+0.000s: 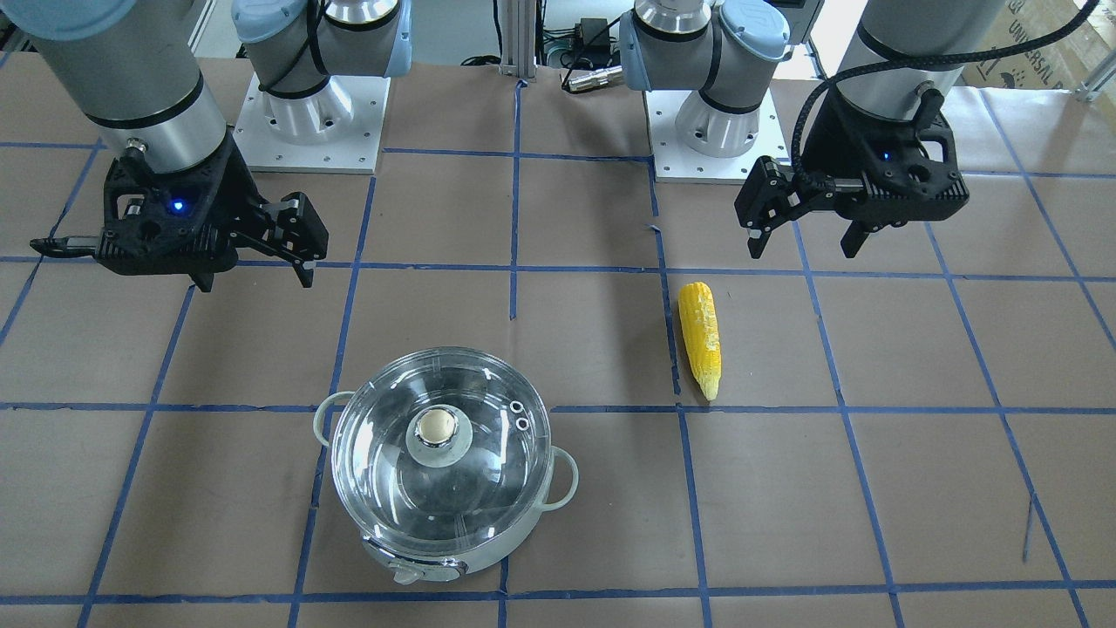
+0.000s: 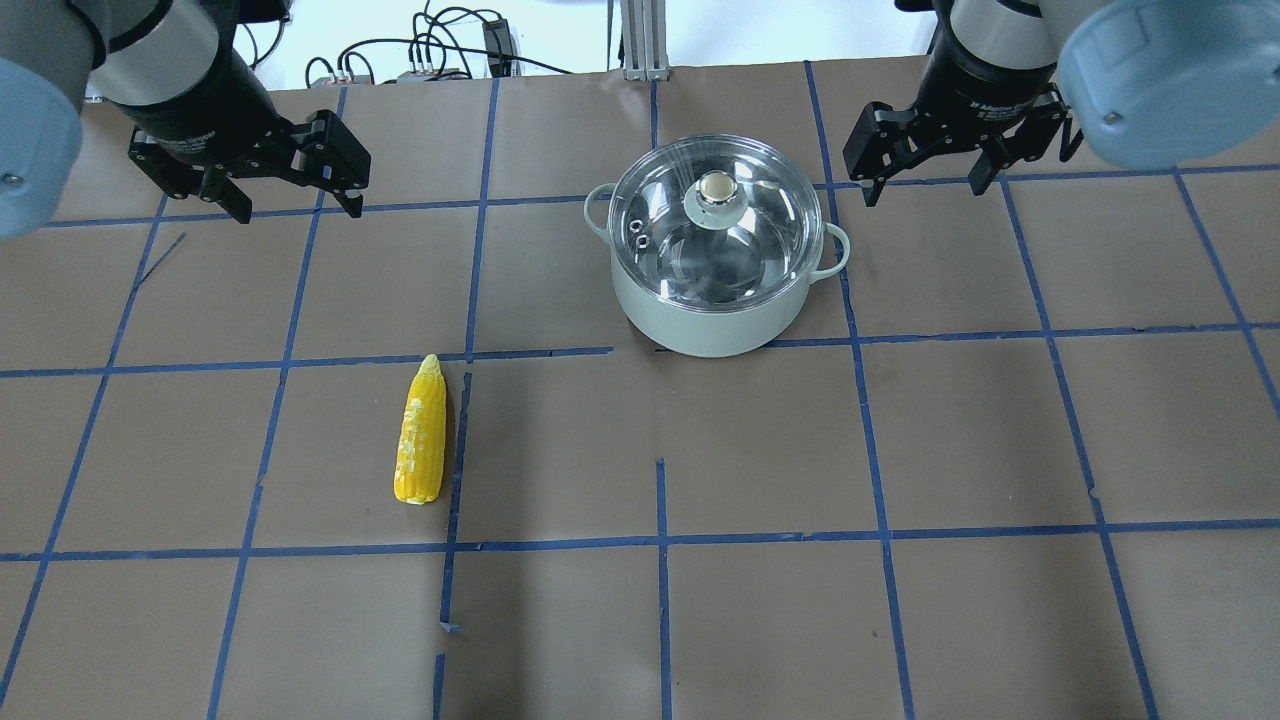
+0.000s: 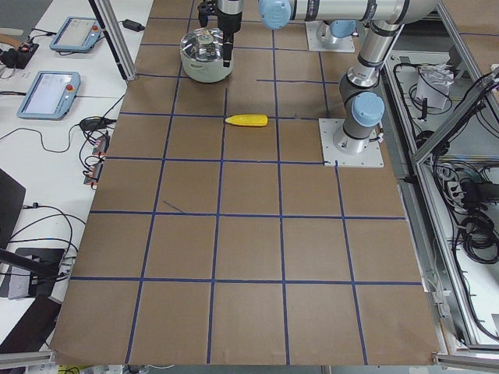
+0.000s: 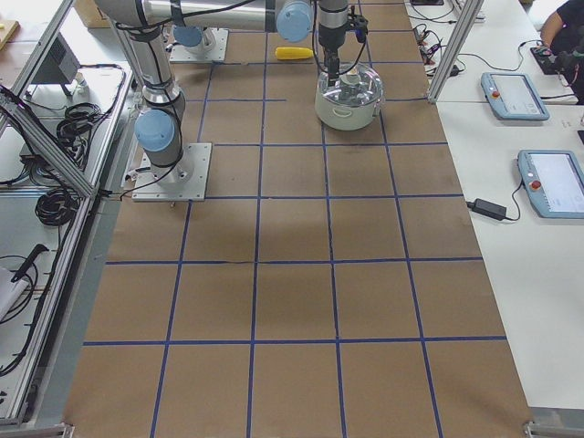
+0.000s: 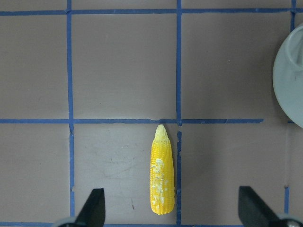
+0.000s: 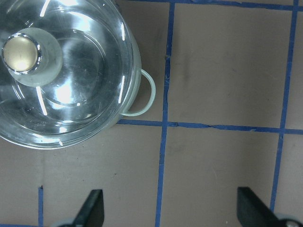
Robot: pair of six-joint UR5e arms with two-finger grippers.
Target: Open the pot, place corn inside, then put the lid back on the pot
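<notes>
The pot [image 2: 715,325] stands on the table with the glass lid [image 2: 745,250] on it, beige knob [image 2: 716,187] up; it also shows in the front view [image 1: 436,558] and the right wrist view [image 6: 144,94]. The corn [image 2: 421,435] lies flat on the paper, apart from the pot; it also shows in the front view [image 1: 701,336] and the left wrist view [image 5: 161,172]. My left gripper [image 2: 300,212] [image 1: 802,253] [image 5: 171,208] is open and empty, above the table beyond the corn. My right gripper [image 2: 927,190] [image 1: 255,281] [image 6: 170,208] is open and empty, beside the pot.
Brown paper with a blue tape grid [image 2: 660,540] covers the table. The two arm bases [image 1: 309,113] [image 1: 715,131] stand at the robot's edge. Teach pendants [image 3: 51,93] [image 4: 557,182] and cables lie on the side tables.
</notes>
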